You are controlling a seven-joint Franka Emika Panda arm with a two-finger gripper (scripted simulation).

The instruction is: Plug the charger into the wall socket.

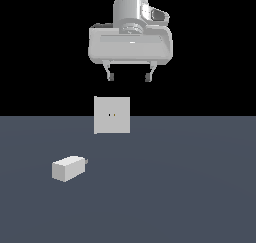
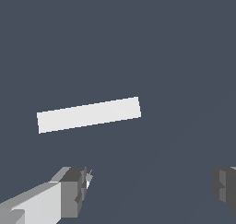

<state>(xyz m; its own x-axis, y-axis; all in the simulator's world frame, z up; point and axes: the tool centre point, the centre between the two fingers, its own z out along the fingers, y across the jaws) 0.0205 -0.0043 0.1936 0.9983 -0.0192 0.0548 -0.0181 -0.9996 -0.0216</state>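
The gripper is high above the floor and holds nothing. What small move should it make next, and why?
Probably it should travel toward the exterior view's left and lower over the charger. The gripper hangs open and empty above the wall socket, while the charger lies on the floor, apart from the socket, with its prongs pointing toward the exterior view's right. It must be grasped before plugging.

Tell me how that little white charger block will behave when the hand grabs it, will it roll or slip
The charger looks like a rigid, flat-sided box, so it probably won't roll. It lies flat, so tipping seems unlikely. Its smooth faces might slip in the open hand.
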